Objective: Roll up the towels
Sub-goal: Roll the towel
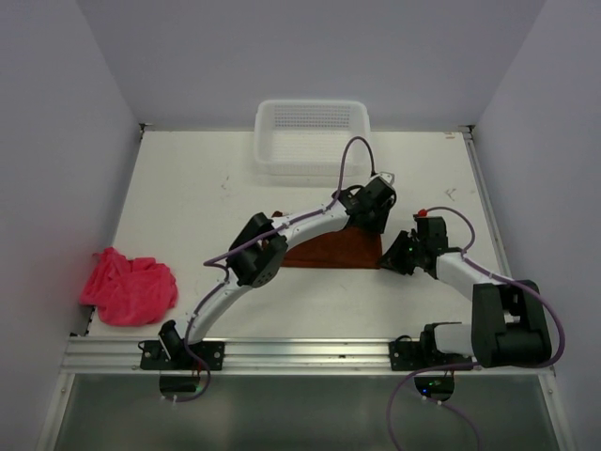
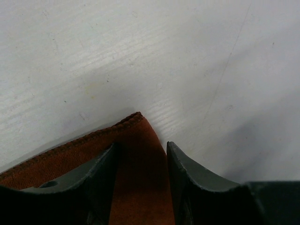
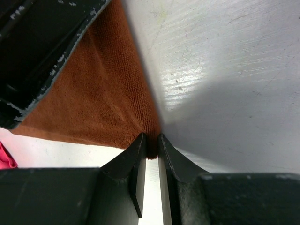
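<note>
**Two robot arms at the right-hand corners of a flat brown towel**

White desk (image 1: 188, 197) seen from above, w/ a white mesh basket (image 1: 312, 136) at its far edge. A brown towel (image 1: 329, 252) lies flat mid-desk, partly hidden under the arms. A pink towel (image 1: 130, 287) sits crumpled at the near left, well apart.

Both look like light, limp cloth: no stiffness, will sag & drag, and prob. cling to the desk rather than slide. Best taken at corners or hem, two points at once, so the edge stays straight for rolling.

Left arm (image 1: 254, 258) stretches diagonally from its base to the brown towel's far right corner. Right arm (image 1: 507, 324) is folded, wrist low at the near right corner.

Left fingers (image 2: 101, 171) are spread, straddling that corner w/o closing on it. Right fingers (image 3: 136, 159) are nearly together, pinching the towel's hem.
</note>
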### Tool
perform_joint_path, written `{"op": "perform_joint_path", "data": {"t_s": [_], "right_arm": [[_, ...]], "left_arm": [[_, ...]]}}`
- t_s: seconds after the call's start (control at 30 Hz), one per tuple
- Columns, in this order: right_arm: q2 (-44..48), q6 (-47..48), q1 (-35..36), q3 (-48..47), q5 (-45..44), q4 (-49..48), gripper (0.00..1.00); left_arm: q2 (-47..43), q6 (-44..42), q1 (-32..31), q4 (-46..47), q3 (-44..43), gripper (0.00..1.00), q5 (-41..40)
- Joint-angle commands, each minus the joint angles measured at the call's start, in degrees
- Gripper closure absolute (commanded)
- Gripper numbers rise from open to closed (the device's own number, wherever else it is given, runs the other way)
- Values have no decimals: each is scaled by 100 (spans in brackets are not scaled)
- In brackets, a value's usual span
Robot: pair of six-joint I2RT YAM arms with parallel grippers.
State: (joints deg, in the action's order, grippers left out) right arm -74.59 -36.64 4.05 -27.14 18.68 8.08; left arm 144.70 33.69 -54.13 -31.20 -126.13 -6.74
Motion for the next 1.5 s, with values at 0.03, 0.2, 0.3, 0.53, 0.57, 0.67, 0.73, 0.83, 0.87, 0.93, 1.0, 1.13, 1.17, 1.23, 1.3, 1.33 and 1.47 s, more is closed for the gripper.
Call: {"op": "perform_joint_path", "data": {"t_s": [0.03,0.2,0.3,0.53,0.57,0.67,0.73,0.83,0.87,0.93,1.0,1.13,1.17,1.23,1.3,1.33,1.47], "right_arm": [[-21,219,-36,138,-31,-34,82],[32,271,-36,112,-119,71,85],[76,298,-19,86,-119,124,88],[392,439,130,-133,-408,458,92],[436,500,235,-169,-461,510,93],[550,579,507,-318,-812,721,96],[612,614,692,-450,-988,879,98],[682,667,1044,-626,-1401,1117,100],[726,693,1140,-652,-1498,1152,100],[779,711,1212,-688,-1770,1284,100],[788,729,1247,-688,-1832,1354,100],[779,685,1308,-644,-1850,1337,100],[779,659,1343,-644,-1859,1337,100],[761,650,1387,-635,-1955,1337,100],[744,632,1423,-635,-1991,1354,100],[744,641,1440,-644,-2008,1354,100],[823,676,1616,-688,-2096,1337,100]], "left_arm": [[339,190,-19,-342,-263,51,-310],[453,269,-19,-641,-456,58,-538],[594,287,-10,-931,-720,66,-635],[313,506,34,-721,-492,73,-390],[278,568,51,-695,-509,73,-276],[137,647,130,-624,-492,73,-108],[6,700,192,-563,-440,73,67],[-293,779,271,-299,-194,74,243],[-355,805,280,-194,-115,76,339],[-487,806,333,-141,-114,79,436],[-557,797,376,-97,-114,79,551],[-601,762,438,-97,-97,82,648],[-610,744,438,-62,-53,85,787],[-663,744,447,26,78,88,850],[-724,753,465,114,167,89,902],[-759,762,473,184,228,89,981],[-917,788,509,544,545,89,1122]]}}
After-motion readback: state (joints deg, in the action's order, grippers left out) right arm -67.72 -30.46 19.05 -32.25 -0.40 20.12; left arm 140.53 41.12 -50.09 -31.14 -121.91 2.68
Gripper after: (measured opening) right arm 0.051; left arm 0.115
